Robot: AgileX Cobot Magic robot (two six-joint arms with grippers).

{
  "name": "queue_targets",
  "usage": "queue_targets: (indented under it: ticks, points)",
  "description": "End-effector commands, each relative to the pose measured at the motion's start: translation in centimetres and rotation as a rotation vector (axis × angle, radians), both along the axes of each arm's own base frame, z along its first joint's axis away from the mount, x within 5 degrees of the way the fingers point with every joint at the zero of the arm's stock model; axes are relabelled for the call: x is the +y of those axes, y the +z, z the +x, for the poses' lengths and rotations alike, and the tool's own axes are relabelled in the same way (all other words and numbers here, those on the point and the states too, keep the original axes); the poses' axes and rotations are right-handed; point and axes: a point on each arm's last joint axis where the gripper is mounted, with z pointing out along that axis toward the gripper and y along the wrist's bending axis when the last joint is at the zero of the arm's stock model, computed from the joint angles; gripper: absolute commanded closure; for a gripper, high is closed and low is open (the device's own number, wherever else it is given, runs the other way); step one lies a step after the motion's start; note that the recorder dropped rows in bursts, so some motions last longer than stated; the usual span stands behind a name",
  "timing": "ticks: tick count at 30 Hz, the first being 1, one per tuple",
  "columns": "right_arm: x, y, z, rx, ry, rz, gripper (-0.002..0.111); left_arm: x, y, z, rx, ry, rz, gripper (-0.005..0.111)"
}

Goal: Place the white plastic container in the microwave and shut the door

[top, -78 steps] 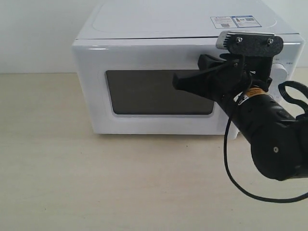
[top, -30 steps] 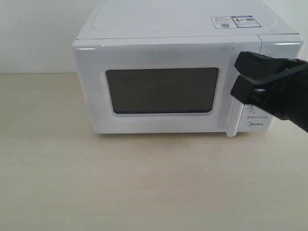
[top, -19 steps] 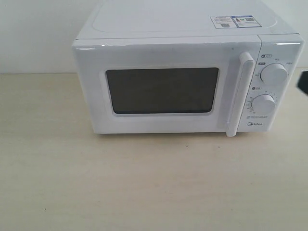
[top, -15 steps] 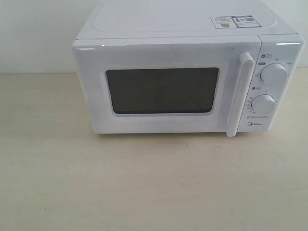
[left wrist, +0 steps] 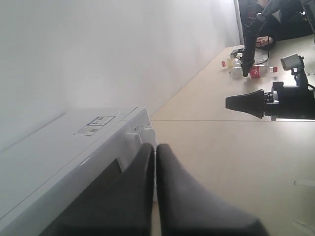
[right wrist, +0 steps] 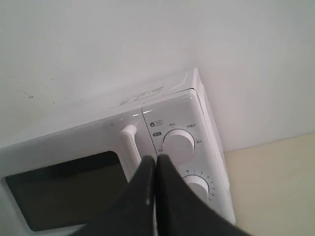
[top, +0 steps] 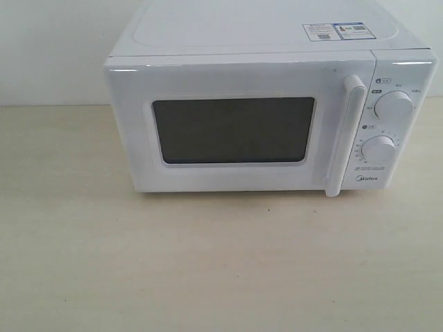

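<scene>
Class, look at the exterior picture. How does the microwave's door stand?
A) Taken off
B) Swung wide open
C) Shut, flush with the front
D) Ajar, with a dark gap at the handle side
C: the door lies flush with the front of the microwave, and its handle stands right beside the dials with no gap.

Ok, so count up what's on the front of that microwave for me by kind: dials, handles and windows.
On the microwave front:
Dials: 2
Handle: 1
Window: 1
Total: 4
</scene>
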Motion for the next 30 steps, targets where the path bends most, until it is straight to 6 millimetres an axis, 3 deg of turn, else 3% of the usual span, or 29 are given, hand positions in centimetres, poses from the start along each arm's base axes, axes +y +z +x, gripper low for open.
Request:
queue_targets:
  ticks: [1, 9, 26, 30]
  points:
    - [0.3, -0.9, 0.0, 0.071, 0.015, -0.193, 0.109, 0.1, 0.0, 0.0, 0.004, 0.007, -0.017, 0.103]
    - [0.1, -3.9, -0.3, 0.411, 0.021, -0.106, 0.109, 0.1, 0.0, 0.0, 0.004, 0.007, -0.017, 0.103]
    - [0.1, -4.0, -0.3, 0.420, 0.021, -0.106, 0.109, 0.1, 0.0, 0.0, 0.003, 0.009, -0.018, 0.103]
    - [0.1, -4.0, -0.3, 0.420, 0.021, -0.106, 0.109, 0.8, 0.2, 0.2, -0.136, 0.105, 0.113, 0.103]
